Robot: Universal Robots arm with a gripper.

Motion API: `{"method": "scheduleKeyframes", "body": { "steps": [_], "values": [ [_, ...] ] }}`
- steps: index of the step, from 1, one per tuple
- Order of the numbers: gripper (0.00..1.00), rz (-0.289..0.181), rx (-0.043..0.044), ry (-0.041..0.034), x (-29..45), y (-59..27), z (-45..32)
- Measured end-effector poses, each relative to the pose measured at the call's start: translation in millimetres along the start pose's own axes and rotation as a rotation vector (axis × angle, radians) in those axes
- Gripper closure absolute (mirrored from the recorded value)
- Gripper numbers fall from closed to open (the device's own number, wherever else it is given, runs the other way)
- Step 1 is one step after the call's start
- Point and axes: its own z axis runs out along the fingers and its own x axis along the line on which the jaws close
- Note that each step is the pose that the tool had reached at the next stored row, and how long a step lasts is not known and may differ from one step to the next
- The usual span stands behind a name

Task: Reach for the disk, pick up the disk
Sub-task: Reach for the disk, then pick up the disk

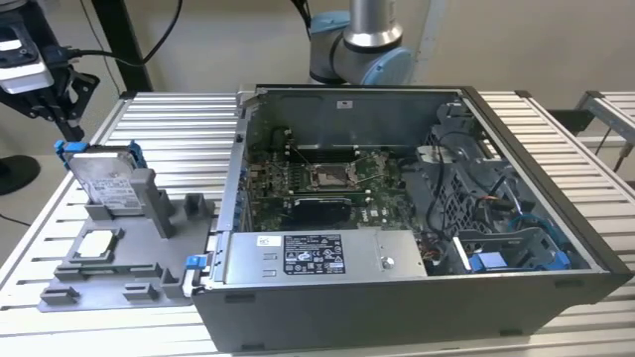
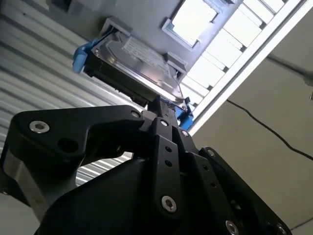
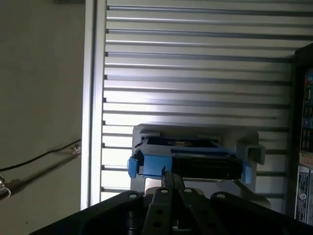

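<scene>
End effector tips look pressed together, holding nothing, just short of the disk, which stands on edge in the grey holder on the slatted surface beside the open computer case; best to spread wide, square to the flat faces, grip between the blue rails.

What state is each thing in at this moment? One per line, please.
disk, standing on edge in the grey holder, not lifted
gripper, close over the disk's top edge
chip, lying flat on the grey holder
computer case, open, insides exposed
</scene>
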Motion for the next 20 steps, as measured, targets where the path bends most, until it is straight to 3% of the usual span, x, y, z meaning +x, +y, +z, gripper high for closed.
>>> {"method": "scheduleKeyframes", "body": {
  "steps": [3,9,20],
  "values": [
    [1.00,0.000,0.0000,0.0000,3.5,2.9,0.1],
    [1.00,-0.003,0.0000,0.0000,3.7,3.2,0.2],
    [1.00,-0.188,0.0026,0.0072,4.0,3.7,0.2]
  ]
}}
